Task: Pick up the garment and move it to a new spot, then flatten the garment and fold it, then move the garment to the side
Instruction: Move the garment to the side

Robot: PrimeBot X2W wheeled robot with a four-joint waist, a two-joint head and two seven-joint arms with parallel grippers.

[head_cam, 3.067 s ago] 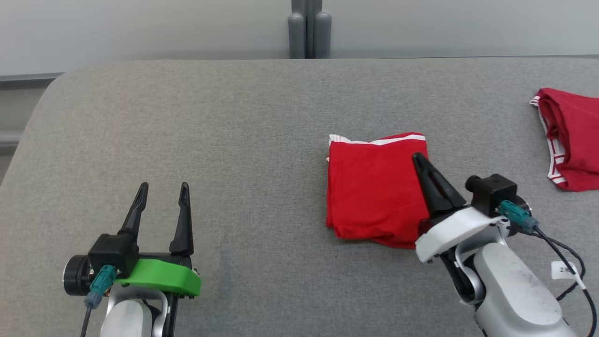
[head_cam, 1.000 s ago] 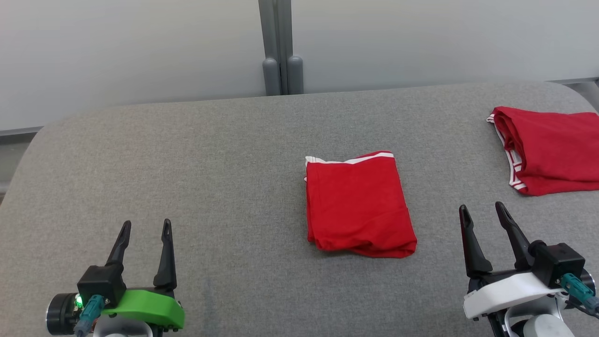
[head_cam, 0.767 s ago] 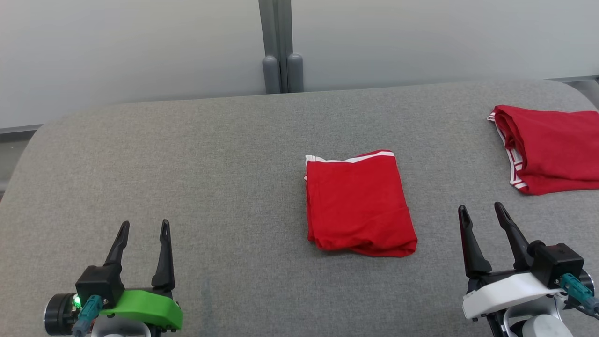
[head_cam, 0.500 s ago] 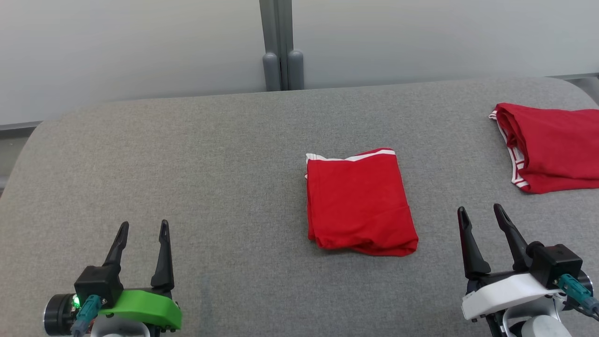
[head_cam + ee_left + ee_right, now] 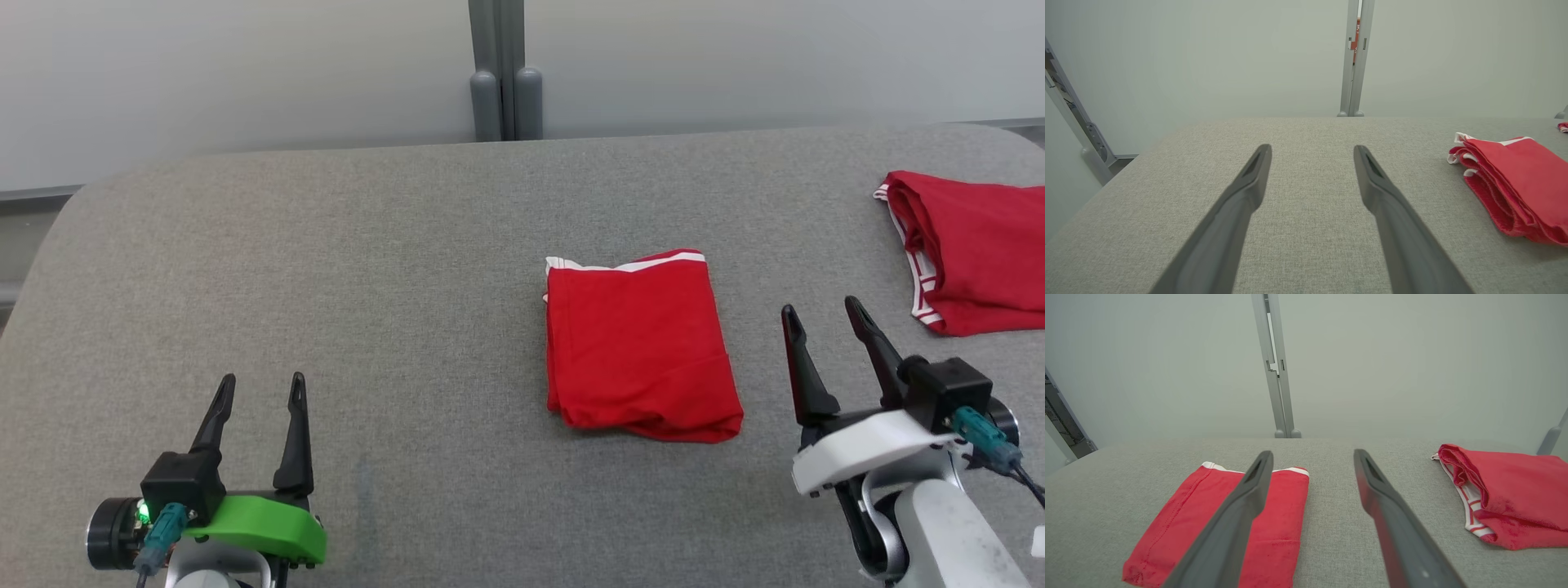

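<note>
Right claw (image 5: 820, 310) has pulled back off the folded red garment (image 5: 641, 343).
The garment lies flat mid-table (image 5: 326, 245), clear of both claws and nearer the right one. The right claw and the left claw (image 5: 263, 380) gape wide, holding nothing. Folding looks done; shifting it aside remains, perhaps toward the second red garment (image 5: 976, 245).

A second red garment (image 5: 980, 253) runs off the head view's right edge. The left wrist view crops the folded garment (image 5: 1515, 183) at its right edge (far side unseen). In the right wrist view, one of the right gripper's (image 5: 1311, 454) fingers (image 5: 1237, 514) covers part of it.
</note>
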